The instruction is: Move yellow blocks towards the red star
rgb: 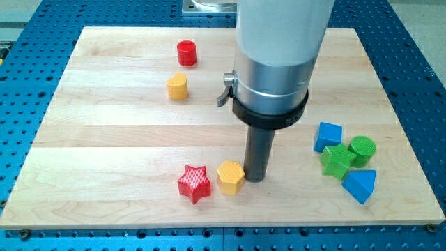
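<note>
Nearest, the red star (194, 183) lies just left of a yellow hexagonal block (230, 176). My tip (254, 178), a bare rod holding nothing, touches that block's right side. Farther back: a second yellow block (178, 86), then a red cylinder (186, 53).

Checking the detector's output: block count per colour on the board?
Red: 2, cylinder and star
Yellow: 2, one near the red cylinder, one between the star and my tip
Blue: 2, cube and wedge
Green: 2, star and cylinder
Total: 8
</note>
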You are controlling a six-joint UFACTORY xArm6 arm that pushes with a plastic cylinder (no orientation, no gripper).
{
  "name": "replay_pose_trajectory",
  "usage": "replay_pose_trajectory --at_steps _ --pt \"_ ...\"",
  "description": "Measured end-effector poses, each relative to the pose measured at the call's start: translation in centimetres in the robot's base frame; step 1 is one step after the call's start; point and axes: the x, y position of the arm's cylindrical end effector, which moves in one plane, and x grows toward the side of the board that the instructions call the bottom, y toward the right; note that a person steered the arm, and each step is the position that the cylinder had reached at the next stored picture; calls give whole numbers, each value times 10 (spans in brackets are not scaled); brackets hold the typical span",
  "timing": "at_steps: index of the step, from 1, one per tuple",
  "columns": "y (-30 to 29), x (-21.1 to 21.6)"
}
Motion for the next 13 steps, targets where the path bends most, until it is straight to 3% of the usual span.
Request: replay_pose_trajectory --at_steps 1,3,4,5,6,8,9,10,12,13 --pt "-2 -51" --pt "-1 -211" --pt "-31 -299" --pt "-74 -335" --pt "-124 -268" --pt "-120 -236" --pt "-136 -181" --pt "-119 -202" --pt "-107 -57" --pt "-101 -89"
